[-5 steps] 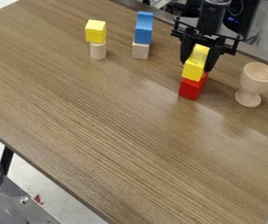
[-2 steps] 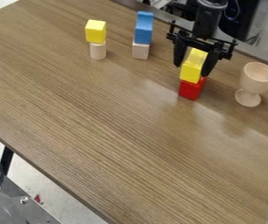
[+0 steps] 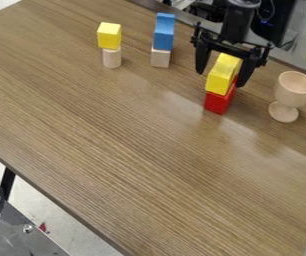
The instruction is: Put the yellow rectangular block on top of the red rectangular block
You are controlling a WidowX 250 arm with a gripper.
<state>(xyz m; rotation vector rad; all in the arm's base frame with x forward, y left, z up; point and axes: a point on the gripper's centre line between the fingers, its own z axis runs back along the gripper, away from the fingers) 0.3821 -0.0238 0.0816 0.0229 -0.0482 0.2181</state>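
At the near left, below the tabletop's edge, a flat grey metal surface (image 3: 32, 237) is crossed by a curved black cable (image 3: 1, 200). The tabletop (image 3: 115, 150) is finished in brown wood grain with fine streaks. On its far left, a smooth, boxy yellow cube (image 3: 109, 36) is carried by a pale, round-sided cylinder (image 3: 111, 58). To the right, an upright blue piece (image 3: 164, 32) is supported by a pale, square-edged block (image 3: 160, 58). Farther right, the black gripper (image 3: 221, 79) is held above the table with its fingers spread, one to each side of the long yellow block (image 3: 220, 79). That block is set on top of the glossy red block (image 3: 218, 102), whose red side is seen along the right. At the right, a rounded, stemmed wooden cup (image 3: 293, 90) is stood upright on its disc-shaped foot.
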